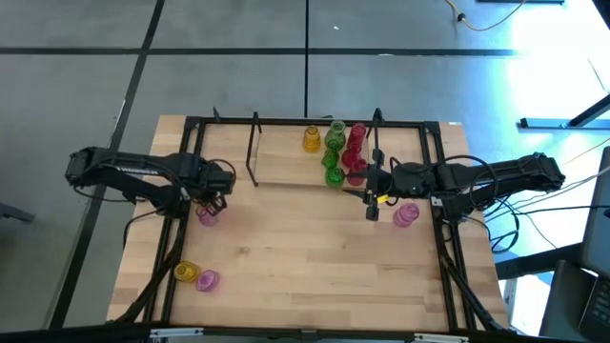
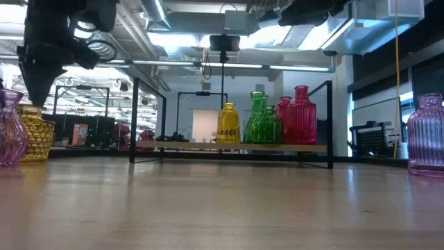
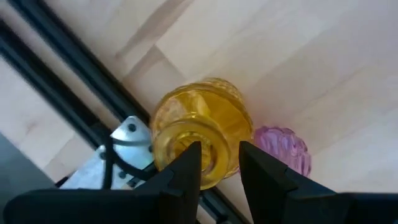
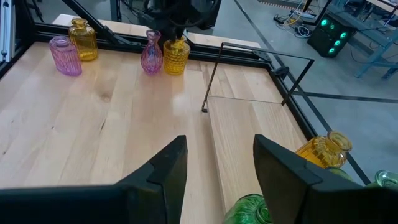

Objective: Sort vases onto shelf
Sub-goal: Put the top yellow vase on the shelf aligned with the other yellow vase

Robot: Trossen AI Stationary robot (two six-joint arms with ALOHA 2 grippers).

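My left gripper (image 3: 219,155) points down, open, just above the mouth of a yellow vase (image 3: 199,124) at the table's left side; in the low view its tip (image 2: 38,97) hangs right over that vase (image 2: 35,135). A pink vase (image 1: 206,214) stands beside it. The shelf (image 1: 286,162) at the far middle holds a yellow vase (image 1: 312,140), green vases (image 1: 334,152) and red vases (image 1: 355,148), all upright. My right gripper (image 1: 372,202) hovers open by the shelf's right end, nothing between its fingers (image 4: 171,168).
A yellow vase (image 1: 186,272) and a pink vase (image 1: 208,279) stand near the table's near-left corner. Another pink vase (image 1: 405,215) stands just right of my right gripper. Black frame bars (image 1: 191,152) run along the table's sides. The shelf's left half is bare wood.
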